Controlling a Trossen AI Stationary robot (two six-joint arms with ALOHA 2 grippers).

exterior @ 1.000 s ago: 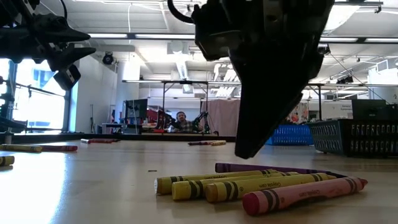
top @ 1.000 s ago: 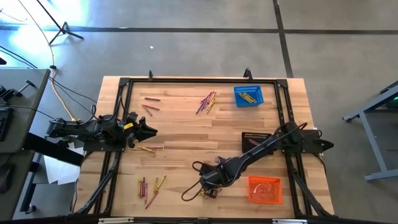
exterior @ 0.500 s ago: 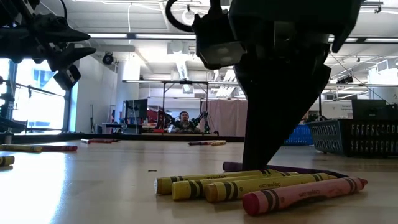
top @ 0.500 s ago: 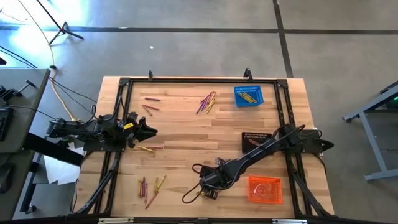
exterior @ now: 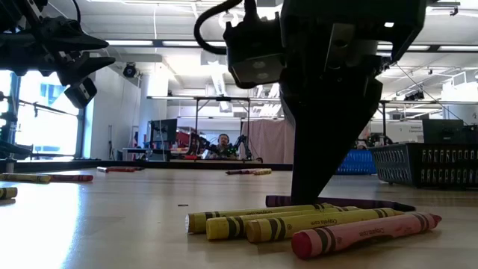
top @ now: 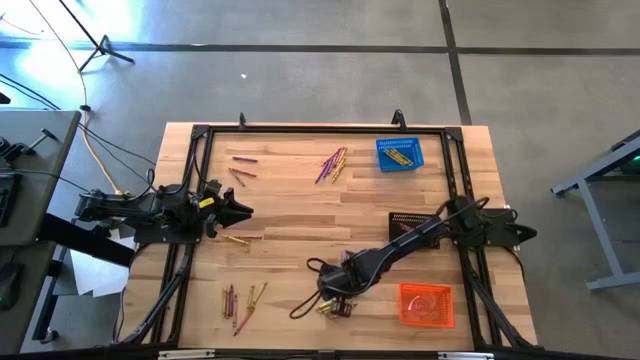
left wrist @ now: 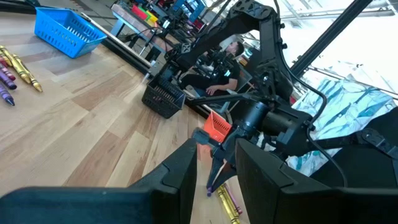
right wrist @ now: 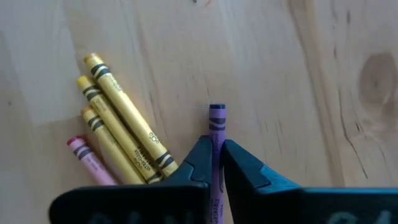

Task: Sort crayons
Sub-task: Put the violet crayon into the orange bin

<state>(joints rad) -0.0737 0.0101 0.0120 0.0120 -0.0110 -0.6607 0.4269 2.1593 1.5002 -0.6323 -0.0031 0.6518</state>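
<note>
Three yellow crayons (right wrist: 124,140), a pink one (right wrist: 87,158) and a purple one (right wrist: 216,124) lie together near the table's front edge; they also show in the low view (exterior: 299,220). My right gripper (right wrist: 216,152) stands down on the table (exterior: 308,196) over this cluster (top: 330,302), shut on the purple crayon (exterior: 351,202). My left gripper (top: 240,210) waits above the table's left side, open and empty (left wrist: 216,180). More crayons lie at the far middle (top: 333,163), the far left (top: 243,172), the left (top: 240,238) and the near left (top: 243,300). My right gripper pinches the purple crayon's two long sides (right wrist: 216,134) between its two fingers, near one end of the crayon. The fingers come from above, pointing down. The crayon lies flat on the table; its short end (right wrist: 216,110) sticks out past the fingertips.
A blue basket (top: 399,153) holding yellow crayons stands at the far right, a black basket (top: 410,222) at the right middle, an orange basket (top: 427,304) at the near right. A dark frame (top: 200,132) borders the table. A person sits in the room beyond (exterior: 222,143).
My right gripper has gone down from above the crayon cluster until its fingertips stand on the table at the purple crayon. The crayons have not moved.
</note>
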